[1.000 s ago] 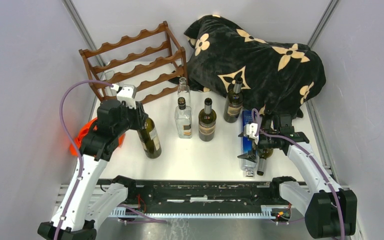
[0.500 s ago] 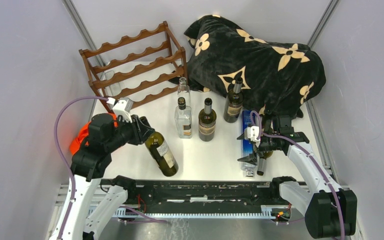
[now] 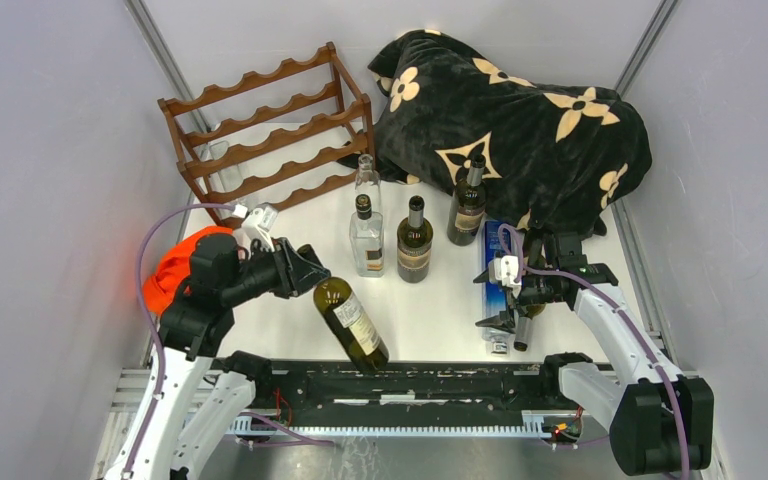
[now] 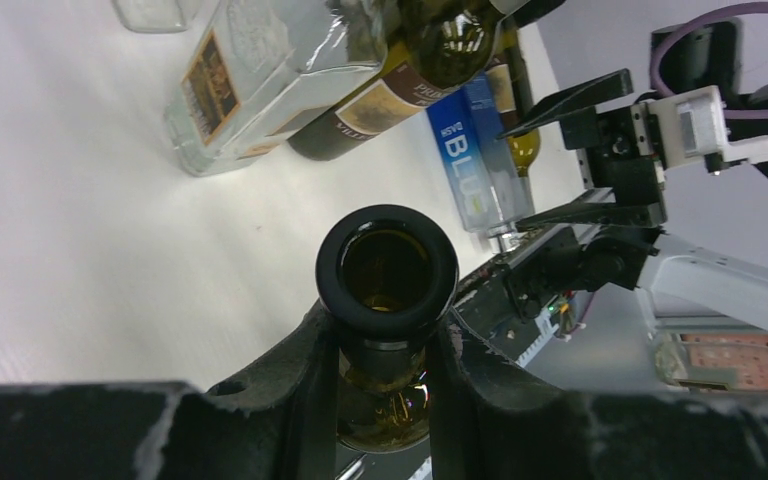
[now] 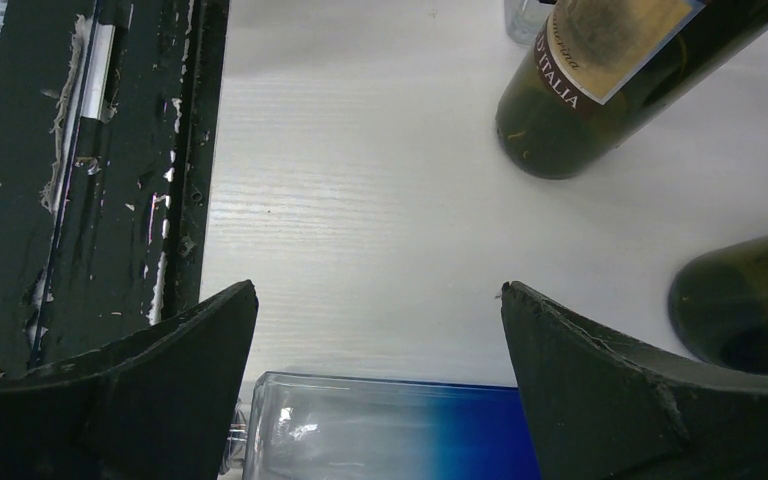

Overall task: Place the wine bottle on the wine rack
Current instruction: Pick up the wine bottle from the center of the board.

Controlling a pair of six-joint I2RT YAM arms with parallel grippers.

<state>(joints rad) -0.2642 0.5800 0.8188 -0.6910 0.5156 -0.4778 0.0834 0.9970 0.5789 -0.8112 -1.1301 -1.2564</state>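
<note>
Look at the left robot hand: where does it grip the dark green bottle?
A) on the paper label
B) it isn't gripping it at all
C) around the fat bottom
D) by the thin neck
D: the left gripper pinches the wine bottle at its neck, one finger on each side just under the open mouth.

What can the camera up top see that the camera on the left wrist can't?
Only the top view shows the wine rack, the black flowered blanket and the orange thing beside the left arm. Only the left wrist view looks straight into the open mouth of the wine bottle, its neck pinched in the left gripper. Both show that bottle, the blue bottle lying flat, and the right gripper open over it.
</note>
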